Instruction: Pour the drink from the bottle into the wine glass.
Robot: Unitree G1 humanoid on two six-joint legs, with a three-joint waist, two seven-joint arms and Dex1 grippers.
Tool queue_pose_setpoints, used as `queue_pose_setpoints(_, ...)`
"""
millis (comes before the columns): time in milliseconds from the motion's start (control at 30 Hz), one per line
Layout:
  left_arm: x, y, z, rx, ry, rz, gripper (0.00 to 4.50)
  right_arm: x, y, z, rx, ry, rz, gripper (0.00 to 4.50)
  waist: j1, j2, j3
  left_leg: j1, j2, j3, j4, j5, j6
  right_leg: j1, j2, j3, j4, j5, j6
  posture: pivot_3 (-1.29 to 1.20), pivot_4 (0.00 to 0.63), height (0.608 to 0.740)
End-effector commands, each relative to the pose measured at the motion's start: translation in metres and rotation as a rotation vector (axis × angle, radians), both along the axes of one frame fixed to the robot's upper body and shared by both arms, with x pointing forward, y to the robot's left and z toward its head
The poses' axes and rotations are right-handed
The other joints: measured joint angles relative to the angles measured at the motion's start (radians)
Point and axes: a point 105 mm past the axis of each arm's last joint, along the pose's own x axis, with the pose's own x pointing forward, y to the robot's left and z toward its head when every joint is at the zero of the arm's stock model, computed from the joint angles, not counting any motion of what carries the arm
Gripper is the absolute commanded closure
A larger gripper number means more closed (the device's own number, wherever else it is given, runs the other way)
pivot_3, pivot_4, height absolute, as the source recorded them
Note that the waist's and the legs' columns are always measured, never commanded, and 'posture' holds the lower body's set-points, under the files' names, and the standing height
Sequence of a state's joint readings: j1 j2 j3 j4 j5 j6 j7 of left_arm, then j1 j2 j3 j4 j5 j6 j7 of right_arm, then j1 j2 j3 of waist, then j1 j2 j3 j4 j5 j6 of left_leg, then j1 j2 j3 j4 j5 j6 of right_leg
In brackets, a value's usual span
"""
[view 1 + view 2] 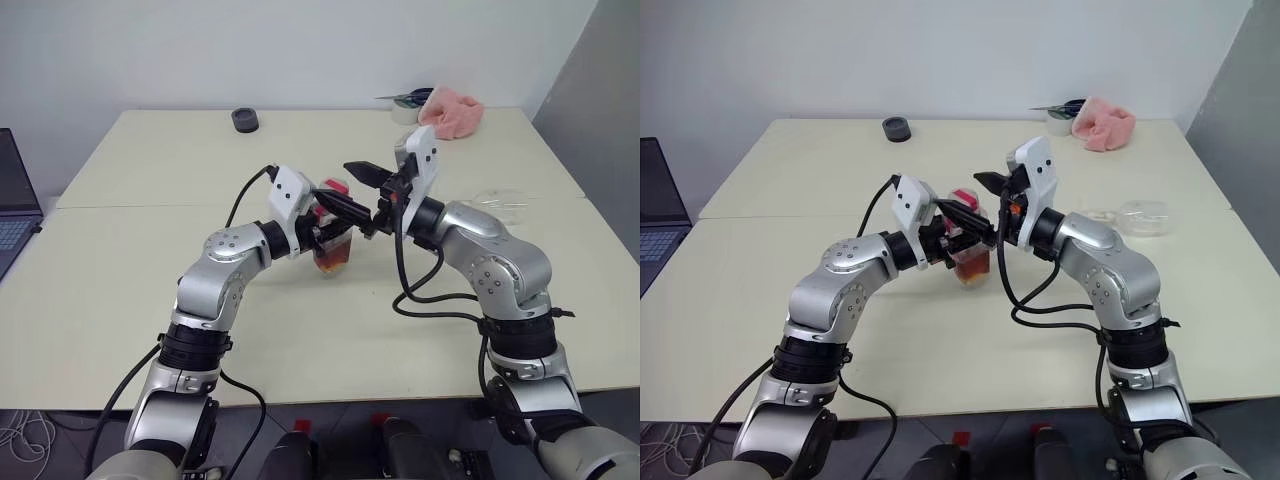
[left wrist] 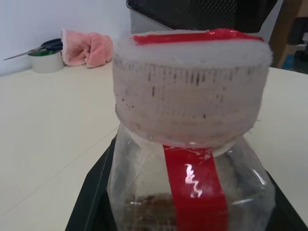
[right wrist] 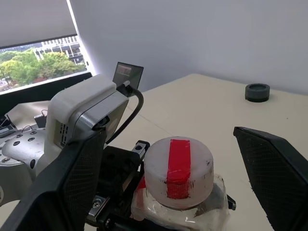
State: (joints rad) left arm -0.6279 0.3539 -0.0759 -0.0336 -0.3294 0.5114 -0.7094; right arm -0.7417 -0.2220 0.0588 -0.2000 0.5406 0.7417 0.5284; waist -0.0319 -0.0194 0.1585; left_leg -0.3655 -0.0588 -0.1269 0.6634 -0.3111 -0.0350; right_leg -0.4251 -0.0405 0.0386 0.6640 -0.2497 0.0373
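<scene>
Standing upright above the middle of the cream table [image 1: 130, 260], the bottle [image 1: 334, 243] is pinched by the left gripper [image 1: 336, 228], whose two black fingers are drawn in against its clear sides below the cap. The cap [image 3: 178, 171] is seen as a pale, ribbed cylinder crossed by a red strip, and the same red strip is carried down the front of the bottle in the left wrist view. A small amount of the drink [image 1: 333, 262], reddish-amber, is seen in the bottom of the bottle.

The right gripper [image 3: 178, 178] is held level with the cap, its jaws spread wide. In the right wrist view the cap lies between the two black fingers [image 3: 276, 180], one at each side and neither touching it; a clear gap is left on both sides.

The wine glass [image 1: 1135, 215] is seen near the table's right edge, well apart from both grippers; whether it is upright or lying cannot be told.

At the far side of the table a dark round object [image 1: 246, 120], a pink cloth [image 1: 452, 113] and a roll of tape with scissors [image 2: 41, 55] are seen. A laptop [image 1: 15, 200] is placed at the left edge.
</scene>
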Motion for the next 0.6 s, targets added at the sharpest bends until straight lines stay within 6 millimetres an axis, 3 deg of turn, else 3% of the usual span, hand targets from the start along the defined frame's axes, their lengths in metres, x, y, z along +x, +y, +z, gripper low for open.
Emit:
queue_pose_setpoints(33, -0.002, -0.003, 0.016, -0.007, -0.067, -0.016, 2.71, -0.005, 0.003, 0.017, 0.048, -0.047, 0.019, 0.0, 0.0, 0.0, 0.0, 0.0, 0.0, 0.0, 0.0, 0.0, 0.0, 0.0, 0.0, 0.0, 0.0, 0.0, 0.0, 0.0, 0.15, 0.74)
queue_pose_setpoints(67, -0.003, -0.003, 0.015, -0.006, -0.067, -0.015, 2.71, -0.005, 0.003, 0.017, 0.047, -0.046, 0.021, 0.0, 0.0, 0.0, 0.0, 0.0, 0.0, 0.0, 0.0, 0.0, 0.0, 0.0, 0.0, 0.0, 0.0, 0.0, 0.0, 0.0, 0.15, 0.74)
queue_pose_setpoints(167, -0.003, -0.004, 0.016, -0.006, -0.068, -0.015, 2.71, -0.006, 0.004, 0.014, 0.035, -0.044, 0.029, 0.87, 0.0, 0.0, 0.0, 0.0, 0.0, 0.0, 0.0, 0.0, 0.0, 0.0, 0.0, 0.0, 0.0, 0.0, 0.0, 0.0, 0.15, 0.74)
queue_pose_setpoints(500, -0.004, -0.007, 0.016, -0.015, -0.068, -0.019, 2.71, -0.01, 0.006, 0.003, 0.008, -0.029, 0.046, 4.42, 0.0, 0.0, 0.0, 0.0, 0.0, 0.0, 0.0, 0.0, 0.0, 0.0, 0.0, 0.0, 0.0, 0.0, 0.0, 0.0, 0.15, 0.74)
queue_pose_setpoints(600, -0.004, -0.007, 0.015, -0.015, -0.067, -0.021, 2.71, -0.013, 0.006, 0.005, 0.02, -0.025, 0.059, 4.47, -0.001, 0.0, 0.0, 0.0, 0.0, 0.0, 0.0, 0.0, 0.0, 0.0, 0.0, 0.0, 0.0, 0.0, 0.0, 0.0, 0.15, 0.74)
